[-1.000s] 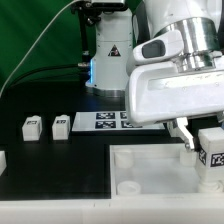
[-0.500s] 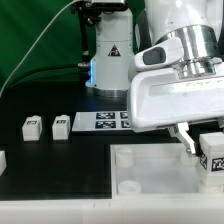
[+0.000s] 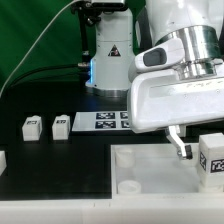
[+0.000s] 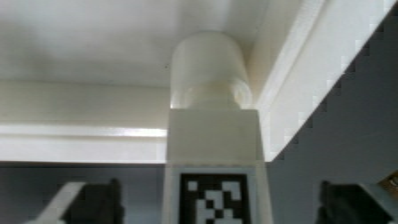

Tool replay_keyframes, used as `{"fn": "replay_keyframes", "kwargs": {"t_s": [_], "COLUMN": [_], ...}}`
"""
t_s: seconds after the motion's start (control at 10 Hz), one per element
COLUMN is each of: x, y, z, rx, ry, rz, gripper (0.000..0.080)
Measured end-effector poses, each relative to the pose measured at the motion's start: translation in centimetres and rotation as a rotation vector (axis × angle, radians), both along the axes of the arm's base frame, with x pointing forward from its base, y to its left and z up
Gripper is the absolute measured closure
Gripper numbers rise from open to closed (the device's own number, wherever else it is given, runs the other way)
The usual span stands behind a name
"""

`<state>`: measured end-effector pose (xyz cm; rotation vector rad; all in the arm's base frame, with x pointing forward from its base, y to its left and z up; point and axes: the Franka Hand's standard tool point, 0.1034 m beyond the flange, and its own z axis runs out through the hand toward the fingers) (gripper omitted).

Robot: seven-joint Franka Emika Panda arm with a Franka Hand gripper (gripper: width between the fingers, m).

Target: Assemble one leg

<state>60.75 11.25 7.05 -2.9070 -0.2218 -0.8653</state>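
A leg (image 3: 212, 162), a small white block with a black-and-white tag, stands at the exterior view's right edge on the large white panel (image 3: 140, 172). My gripper (image 3: 198, 150) is open around it. One finger (image 3: 179, 147) hangs clear of the leg's side; the other is hidden. In the wrist view the leg (image 4: 214, 150) stands between my gripper's (image 4: 214, 205) dark fingers (image 4: 80, 203), with a gap on each side. Its round end lies against the white panel (image 4: 80, 105).
Two more legs (image 3: 31, 125) (image 3: 60, 126) stand on the black table at the exterior view's left, and a third (image 3: 2, 158) at the left edge. The marker board (image 3: 104, 120) lies to their right. A white tagged post (image 3: 110, 50) stands at the back.
The visible finger has drawn away from the leg, leaving a gap. The leg sits a little lower than a second ago. The arm has shifted slightly.
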Motion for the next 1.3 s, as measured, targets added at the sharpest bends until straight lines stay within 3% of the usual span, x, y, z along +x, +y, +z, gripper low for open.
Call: {"fn": "replay_keyframes", "kwargs": {"t_s": [0.1,0.3,0.9,1.0,1.1,1.2,1.3], "x": [0.0,0.0,-0.1,0.0,0.7,0.8,0.7], "y": [0.0,0.0,0.0,-0.2,-0.4,-0.5,-0.5], "z": [0.0,-0.1,-0.2,0.3,2.1,2.4,2.7], "rx": [0.0,0.0,-0.001,-0.007,-0.007,-0.011,-0.016], "ry": [0.0,0.001,0.017,0.095,0.091,0.141,0.268], "rz": [0.0,0.0,0.001,0.005,0.001,0.005,0.019], "gripper": [0.0181,0.0156,0.015,0.015,0.015,0.015,0.015]}}
